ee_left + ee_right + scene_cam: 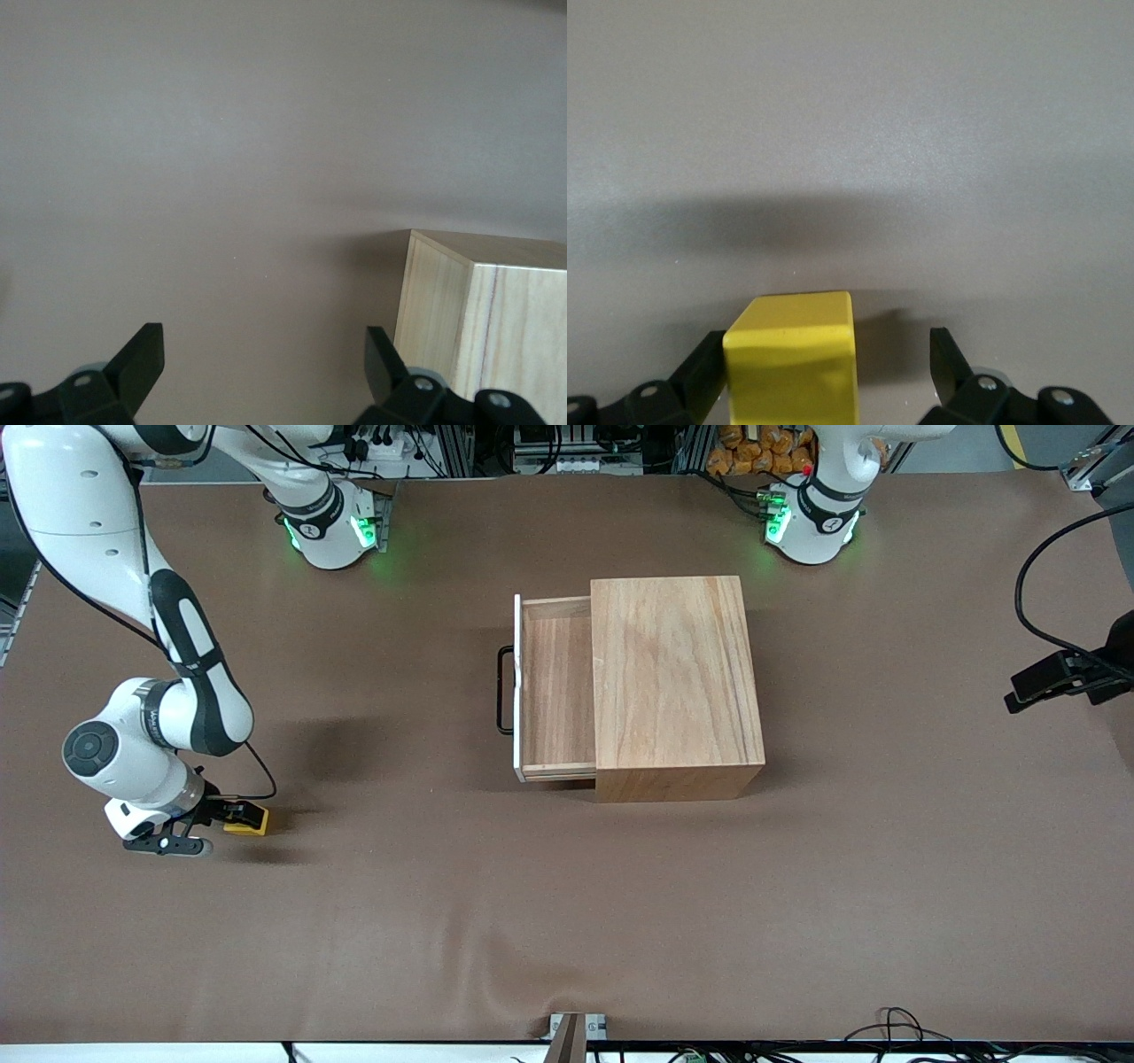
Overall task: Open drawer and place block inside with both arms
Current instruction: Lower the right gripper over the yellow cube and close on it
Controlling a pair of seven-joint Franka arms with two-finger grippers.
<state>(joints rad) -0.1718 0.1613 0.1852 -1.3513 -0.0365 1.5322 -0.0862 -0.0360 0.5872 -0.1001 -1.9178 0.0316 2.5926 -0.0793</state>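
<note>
The yellow block [249,821] [793,354] rests on the brown table toward the right arm's end, nearer the front camera than the box. My right gripper [237,813] [828,354] is low at the table and open, its fingers on either side of the block. One finger touches the block and a gap separates it from the other. The drawer [555,691] is pulled out of the wooden box [675,682] and is empty, its black handle [504,691] facing the right arm's end. My left gripper [264,347] [1032,685] waits open and empty at the left arm's end, looking at a corner of the box [483,328].
Brown cloth covers the table [567,921]. A black cable [1032,576] loops over the table at the left arm's end. The two arm bases [332,527] [811,522] stand along the table edge farthest from the front camera.
</note>
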